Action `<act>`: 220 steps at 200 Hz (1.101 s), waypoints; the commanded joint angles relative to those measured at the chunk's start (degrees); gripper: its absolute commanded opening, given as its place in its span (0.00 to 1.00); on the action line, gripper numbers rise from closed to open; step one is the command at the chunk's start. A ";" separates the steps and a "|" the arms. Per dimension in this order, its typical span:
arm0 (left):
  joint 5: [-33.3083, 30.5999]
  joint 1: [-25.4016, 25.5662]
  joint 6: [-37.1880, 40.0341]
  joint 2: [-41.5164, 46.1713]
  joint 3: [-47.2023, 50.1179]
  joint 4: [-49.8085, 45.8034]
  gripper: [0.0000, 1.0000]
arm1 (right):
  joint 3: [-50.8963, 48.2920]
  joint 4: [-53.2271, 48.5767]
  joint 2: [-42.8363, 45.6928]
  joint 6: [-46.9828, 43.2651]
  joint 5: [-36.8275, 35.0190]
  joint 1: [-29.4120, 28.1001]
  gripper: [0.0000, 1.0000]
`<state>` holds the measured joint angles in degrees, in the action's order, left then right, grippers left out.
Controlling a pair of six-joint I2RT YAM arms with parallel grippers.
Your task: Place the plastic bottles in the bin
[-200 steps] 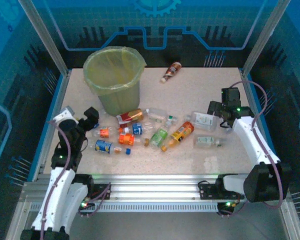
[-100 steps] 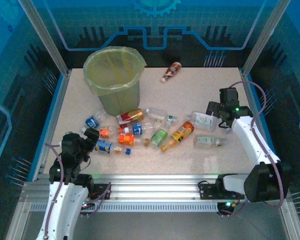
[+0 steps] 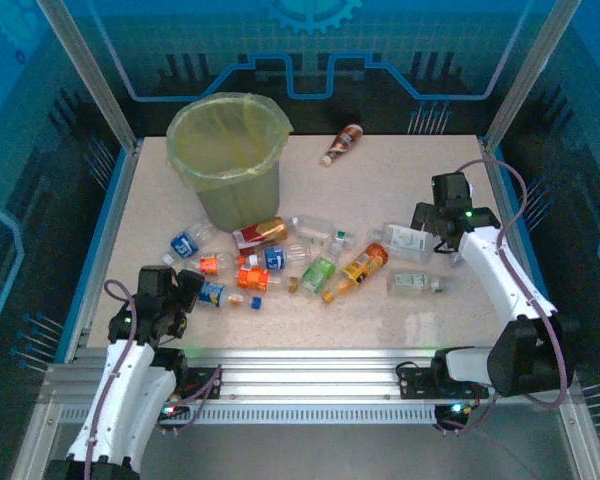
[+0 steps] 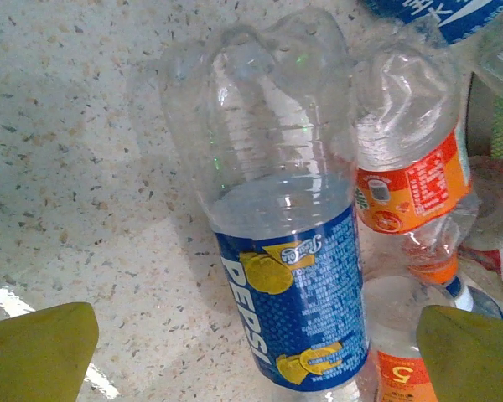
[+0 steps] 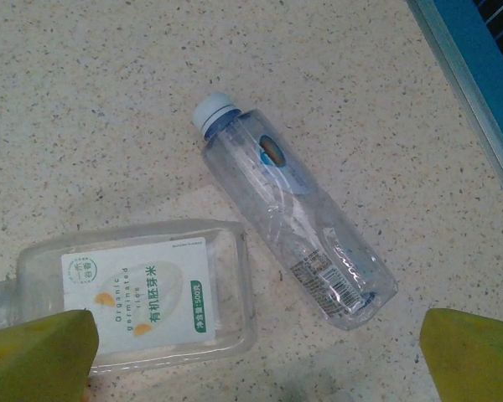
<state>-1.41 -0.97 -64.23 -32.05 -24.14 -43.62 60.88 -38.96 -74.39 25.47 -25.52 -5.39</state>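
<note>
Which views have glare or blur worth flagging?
Top external: soft, labels on the bottles unreadable. Left wrist: Pepsi bottle sharp, highlights on its clear plastic, a glare patch on the table low left; left gripper's fingers blurred. Right wrist: even light, white-label bottle legible; right gripper's fingers blurred.

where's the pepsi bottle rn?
Pepsi bottle lies near-left on the table in the top view, just ahead of the left gripper, with an orange-label bottle beside it.

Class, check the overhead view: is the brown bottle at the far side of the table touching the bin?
No: the brown bottle lies alone, well to the right of the bin, with a plain gap between them.
</note>
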 commanded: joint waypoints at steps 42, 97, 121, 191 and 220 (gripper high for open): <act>1.17 -0.35 -1.29 -3.48 2.34 4.47 0.99 | 2.93 -2.08 -2.07 0.91 -2.34 -1.32 1.00; 0.73 -0.26 -0.99 -7.34 3.13 8.20 0.99 | 2.84 -1.73 -2.91 0.73 -2.46 -1.77 1.00; 0.63 -0.10 -0.89 -9.27 3.29 10.17 0.99 | 2.75 -1.56 -3.23 0.72 -2.68 -1.91 1.00; -4.54 1.66 -0.36 -13.79 2.35 8.81 0.99 | 3.50 -1.95 -4.15 0.62 -3.82 -2.26 1.00; -5.49 2.20 -0.25 -15.64 2.75 8.99 0.99 | 3.54 -2.17 -4.20 0.68 -4.41 -2.42 1.00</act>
<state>-4.45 0.67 -64.55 -46.54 -21.58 -33.63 62.74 -39.90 -78.15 25.50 -28.18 -6.85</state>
